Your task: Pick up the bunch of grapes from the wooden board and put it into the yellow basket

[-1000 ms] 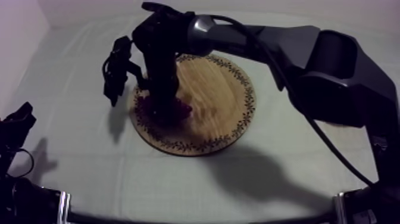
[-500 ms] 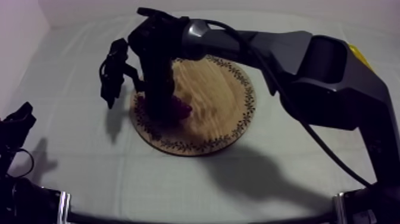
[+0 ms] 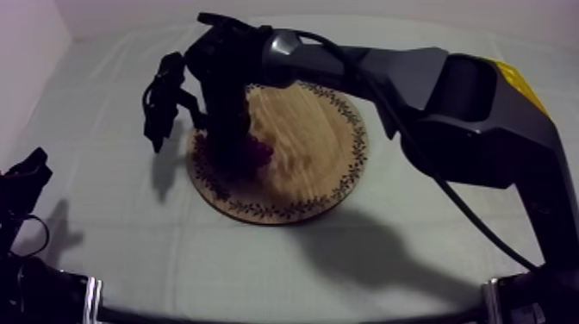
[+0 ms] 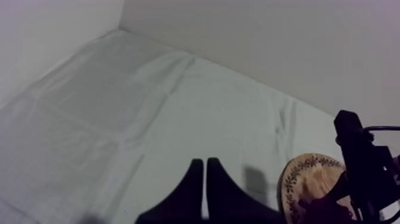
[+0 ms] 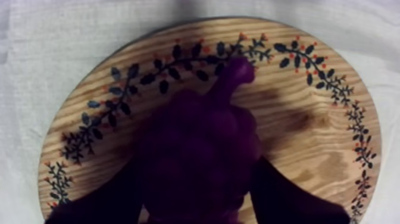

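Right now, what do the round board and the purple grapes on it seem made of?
Round wooden board: bare wood by its grain, matte, painted leaf rim. Dark purple bunch of grapes: probably moulded plastic or rubber, smooth and dull; I can't tell which.

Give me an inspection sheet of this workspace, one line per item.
Surface: grey-white cloth, creased, with the arms' shadows on it.
Job's things: the bunch of grapes lies on the wooden board, near its patterned rim. A yellow edge behind the right arm is probably the yellow basket.
Clutter: nothing seen.
Hands: the right hand is down on the board, with a finger on each side of the grapes, closed round them. The left hand is low at its own side, with its fingers together and holding nothing.
Cables: nothing seen loose on the cloth.
Surroundings: pale wall behind the table.
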`<state>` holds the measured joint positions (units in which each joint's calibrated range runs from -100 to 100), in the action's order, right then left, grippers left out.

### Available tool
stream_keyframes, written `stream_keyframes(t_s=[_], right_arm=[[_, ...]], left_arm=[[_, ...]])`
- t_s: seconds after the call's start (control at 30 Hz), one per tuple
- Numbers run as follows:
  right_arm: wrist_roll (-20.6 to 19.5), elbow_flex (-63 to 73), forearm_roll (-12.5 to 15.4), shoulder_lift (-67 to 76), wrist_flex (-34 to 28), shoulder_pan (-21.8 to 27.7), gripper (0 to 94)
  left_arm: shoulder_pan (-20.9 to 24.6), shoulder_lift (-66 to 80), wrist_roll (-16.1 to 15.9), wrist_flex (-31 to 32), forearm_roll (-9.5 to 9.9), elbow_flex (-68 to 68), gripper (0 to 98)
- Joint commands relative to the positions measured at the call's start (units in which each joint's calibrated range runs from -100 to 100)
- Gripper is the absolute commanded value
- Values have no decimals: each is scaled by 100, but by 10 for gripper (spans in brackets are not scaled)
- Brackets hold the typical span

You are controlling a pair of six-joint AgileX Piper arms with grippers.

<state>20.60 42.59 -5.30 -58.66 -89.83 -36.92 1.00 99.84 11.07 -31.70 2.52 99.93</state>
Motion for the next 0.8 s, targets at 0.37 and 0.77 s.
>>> stream_keyframes(t_s=[0.37, 0.77], right_arm=[[74, 222, 126, 1217, -348, 212, 361], [9, -174, 167, 2571, -553, 432, 362]], left_arm=[[-2, -2, -1, 1, -1, -4, 0], [-2, -2, -1, 1, -1, -4, 0]])
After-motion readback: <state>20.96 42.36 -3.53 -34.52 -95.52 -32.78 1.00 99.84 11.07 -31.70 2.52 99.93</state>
